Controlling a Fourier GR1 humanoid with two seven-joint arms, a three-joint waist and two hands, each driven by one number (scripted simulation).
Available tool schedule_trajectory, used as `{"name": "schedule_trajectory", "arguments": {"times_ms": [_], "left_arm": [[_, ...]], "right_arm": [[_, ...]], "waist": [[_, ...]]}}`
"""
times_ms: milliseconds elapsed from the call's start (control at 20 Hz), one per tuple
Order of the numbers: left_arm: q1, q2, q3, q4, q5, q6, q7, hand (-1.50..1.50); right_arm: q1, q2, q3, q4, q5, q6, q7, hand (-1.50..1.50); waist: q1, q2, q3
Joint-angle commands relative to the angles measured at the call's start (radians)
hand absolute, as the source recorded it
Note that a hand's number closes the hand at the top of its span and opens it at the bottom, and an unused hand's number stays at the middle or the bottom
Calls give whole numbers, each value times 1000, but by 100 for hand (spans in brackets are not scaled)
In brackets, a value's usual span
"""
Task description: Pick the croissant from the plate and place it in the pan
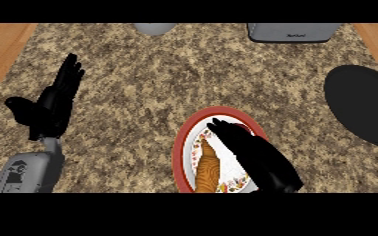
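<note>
A golden-brown croissant (pixel 207 170) lies on a white plate with a red rim (pixel 181 145) near the counter's front edge. My right hand (pixel 251 152) is over the plate with its fingers stretched out, lying along the croissant's right side and covering part of the plate. It holds nothing. A black pan (pixel 356 102) shows at the right edge, cut off by the frame. My left hand (pixel 55 102) rests at the left, fingers straight and pointing up.
A grey toaster-like appliance (pixel 291 32) stands at the back right, and a grey round object (pixel 154 28) at the back centre. Wooden strips border the speckled counter (pixel 148 80) on both sides.
</note>
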Motion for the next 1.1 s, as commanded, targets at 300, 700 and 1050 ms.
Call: {"name": "schedule_trajectory", "arguments": {"times_ms": [300,700,1050], "left_arm": [[4,-19,25,-44,-16,-15,40,0],[14,-31,36,-99,-27,-34,88,0],[-9,-53,70,85,-48,-58,-75,0]], "right_arm": [[4,93,84,182,149,-35,-29,-150],[-44,101,19,265,184,11,-67,-150],[-51,159,35,328,214,23,-91,-150]], "waist": [[1,0,0],[2,0,0],[-1,1,0]]}}
